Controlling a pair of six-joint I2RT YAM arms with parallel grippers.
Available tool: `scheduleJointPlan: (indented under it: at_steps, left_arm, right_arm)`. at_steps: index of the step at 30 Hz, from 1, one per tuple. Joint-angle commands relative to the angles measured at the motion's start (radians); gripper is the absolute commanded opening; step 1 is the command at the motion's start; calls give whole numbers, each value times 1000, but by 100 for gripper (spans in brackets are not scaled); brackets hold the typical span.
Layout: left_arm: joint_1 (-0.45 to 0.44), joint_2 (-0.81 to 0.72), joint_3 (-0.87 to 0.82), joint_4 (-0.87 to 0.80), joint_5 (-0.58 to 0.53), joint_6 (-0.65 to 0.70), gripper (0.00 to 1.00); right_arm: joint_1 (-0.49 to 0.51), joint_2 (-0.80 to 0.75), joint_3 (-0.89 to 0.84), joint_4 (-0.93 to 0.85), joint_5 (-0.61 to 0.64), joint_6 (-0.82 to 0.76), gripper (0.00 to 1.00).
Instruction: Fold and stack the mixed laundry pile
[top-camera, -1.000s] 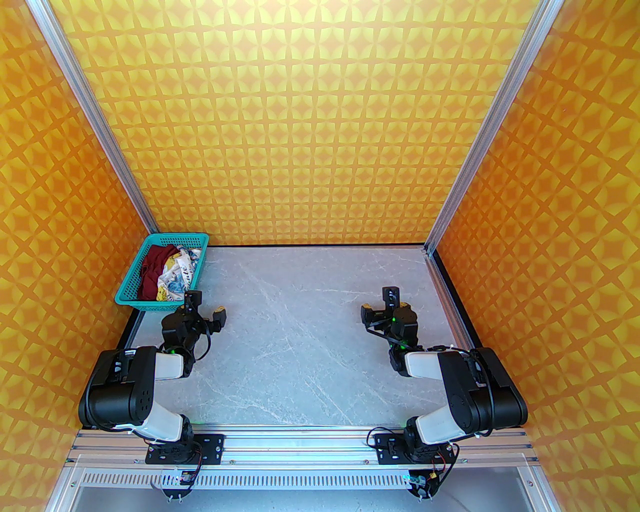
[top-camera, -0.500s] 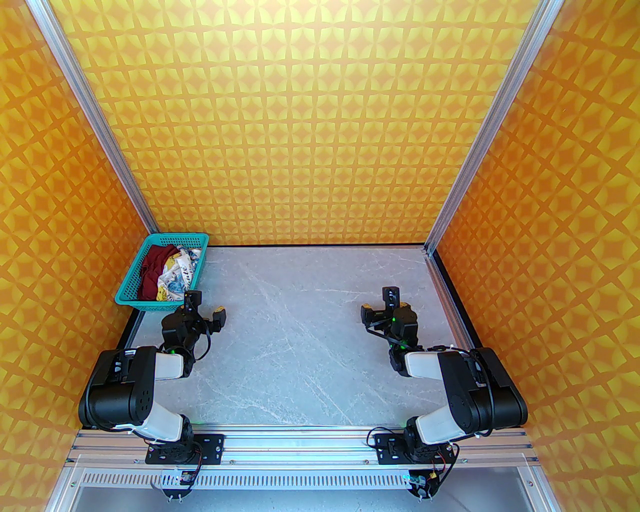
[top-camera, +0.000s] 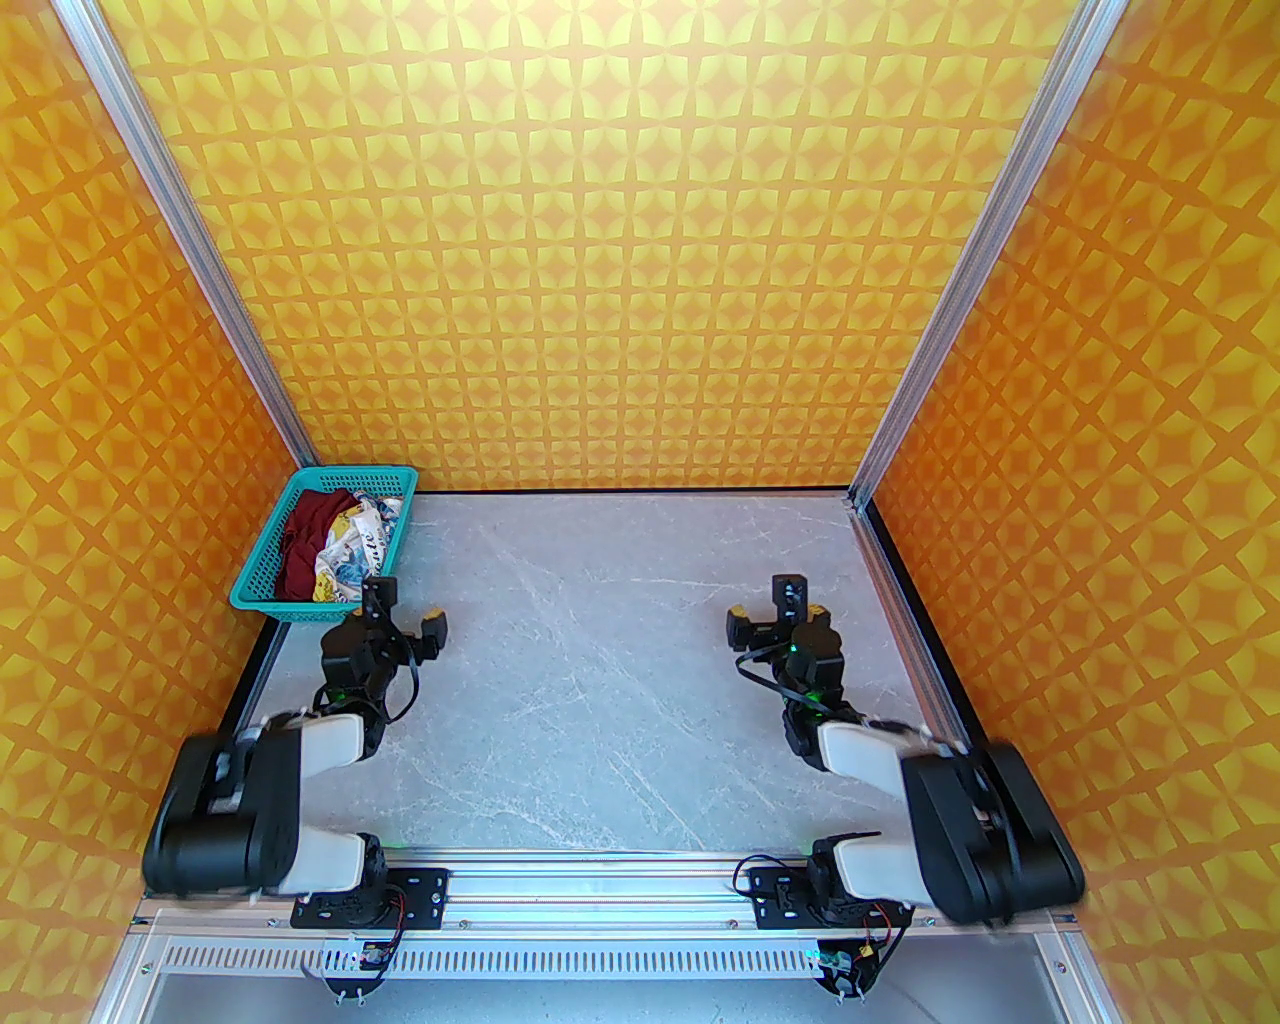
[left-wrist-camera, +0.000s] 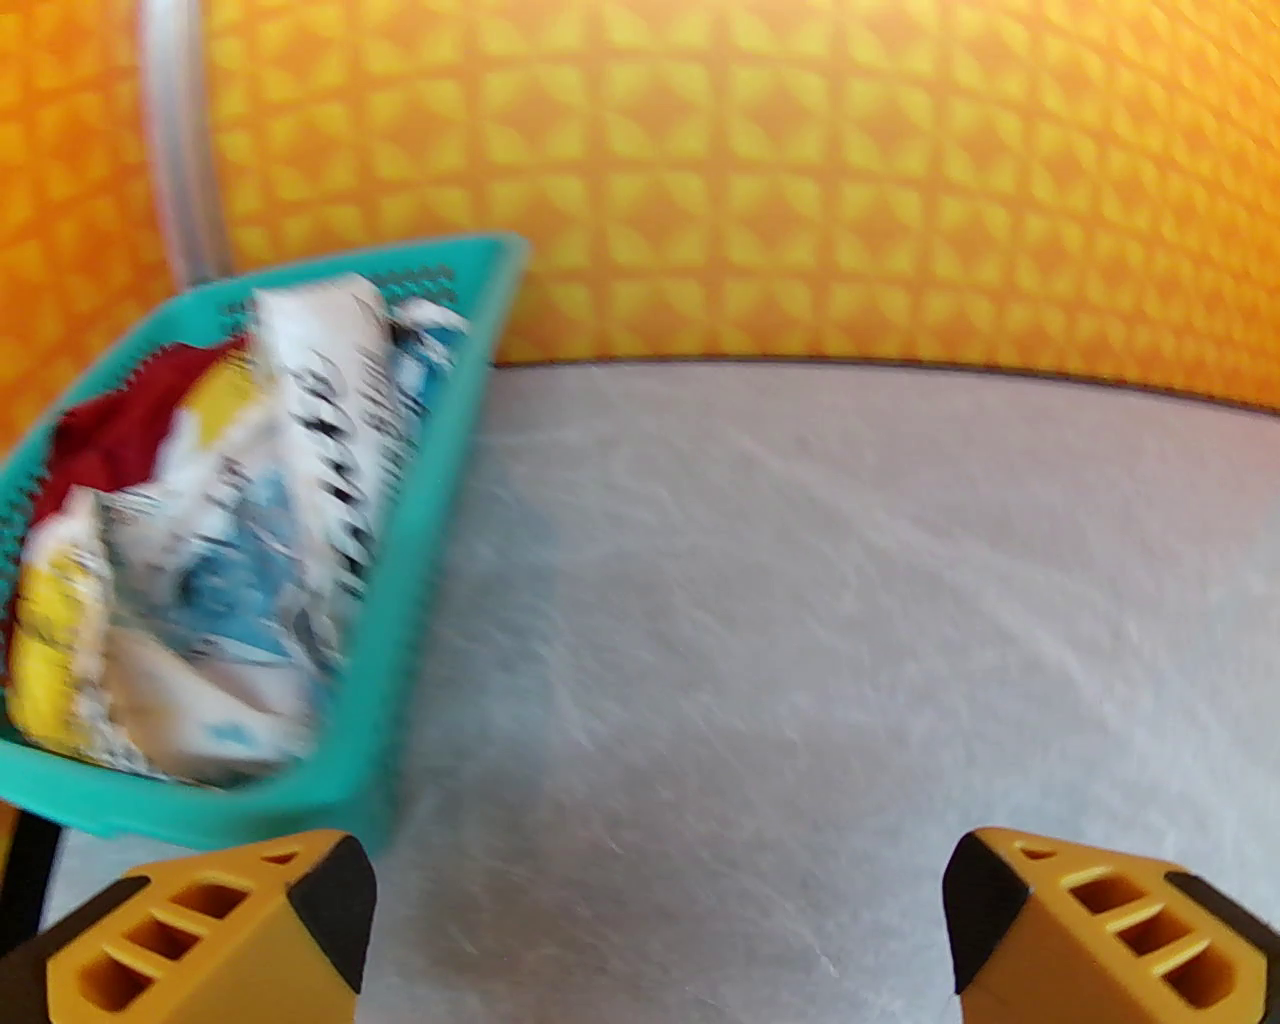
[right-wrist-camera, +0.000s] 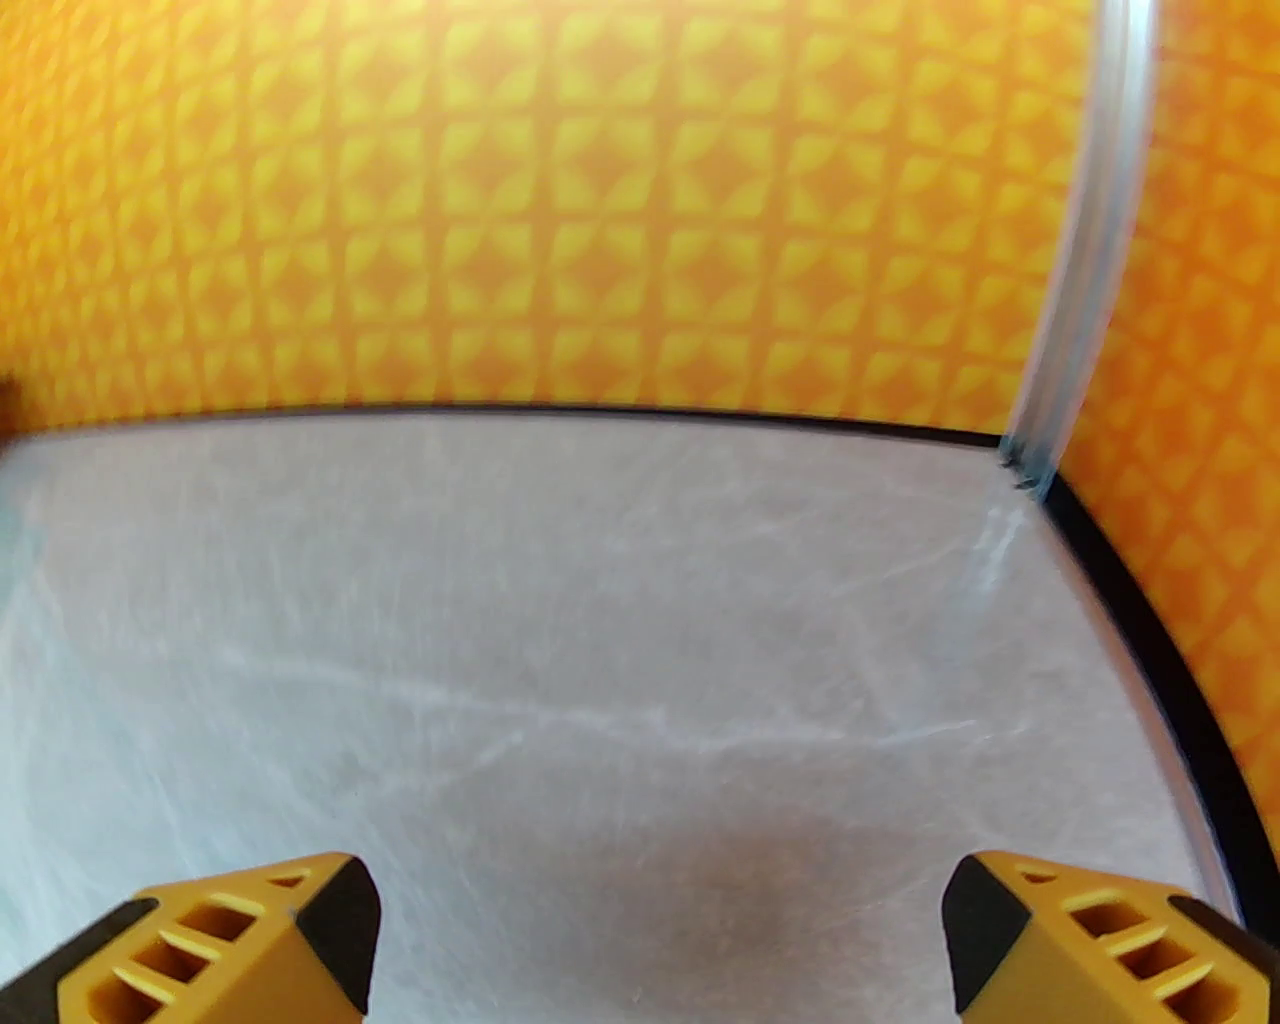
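The mixed laundry pile (top-camera: 330, 548) lies crumpled in the teal basket (top-camera: 262, 592) at the far left corner of the grey marbled table (top-camera: 620, 680). The dark red T-shirt (top-camera: 305, 530) is on the left, touching the white printed garment (top-camera: 352, 548) on its right. Black script crosses the white cloth, too blurred to read. The left gripper (top-camera: 406, 606) hovers just beside the basket's near end, fingers spread wide and empty. The right gripper (top-camera: 765, 606), well apart to the right, is likewise wide and empty.

You had bright, even light everywhere. The left wrist view was smeared by motion blur, and the far edge of the tabletop (right-wrist-camera: 640, 620) looked curved.
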Motion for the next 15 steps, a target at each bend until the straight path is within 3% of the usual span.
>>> scheduleJointPlan:
  at_steps: [1,4,8,12,15]
  left_arm:
    - [-9,-86,63,-260,-105,-109,99]
    - [-8,-122,66,-312,-111,-132,99]
    - [-6,-147,72,-358,-107,-144,99]
    - [-6,-152,26,-294,-107,-119,99]
    - [-7,-129,-60,-126,-84,-105,99]
  right_arm:
    - [2,-59,78,-233,116,116,98]
    - [2,-50,134,-328,53,150,98]
    - [-3,1,178,-324,-269,176,98]
    - [-2,39,175,-280,-306,200,99]
    - [-1,39,154,-222,-380,249,98]
